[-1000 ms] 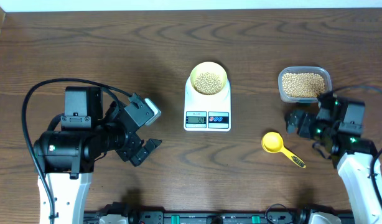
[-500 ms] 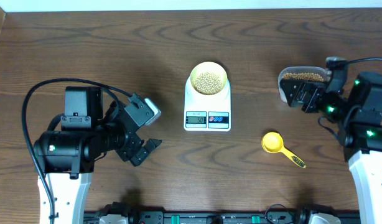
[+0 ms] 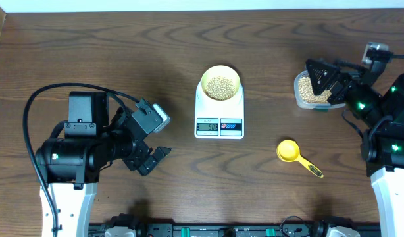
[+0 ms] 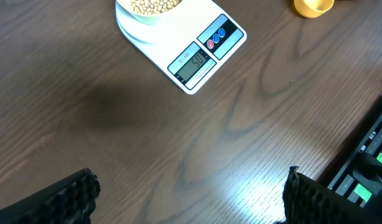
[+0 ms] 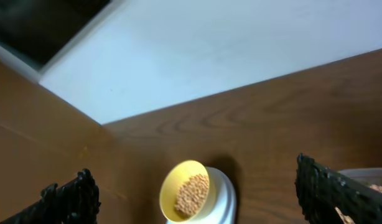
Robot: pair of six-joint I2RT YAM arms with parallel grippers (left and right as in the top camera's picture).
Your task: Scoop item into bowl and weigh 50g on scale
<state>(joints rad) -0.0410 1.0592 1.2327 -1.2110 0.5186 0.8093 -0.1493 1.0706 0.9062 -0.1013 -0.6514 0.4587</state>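
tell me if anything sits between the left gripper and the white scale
Nothing visible: only brown wooden table lies between the left gripper and the white rectangular digital scale holding the pale-yellow bowl.

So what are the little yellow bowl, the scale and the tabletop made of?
The bowl looks like smooth, evenly coloured plastic, possibly ceramic. The scale seems glossy white plastic with printed buttons. The table shows dark wood grain with a slight sheen, maybe laminate.

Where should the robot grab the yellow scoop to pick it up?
By the handle, coming straight down from above. The scoop lies flat on the table. Its round cup is wide, but the handle is slim and sticks out toward the lower right in the overhead view, so it should be narrow enough to pinch across.
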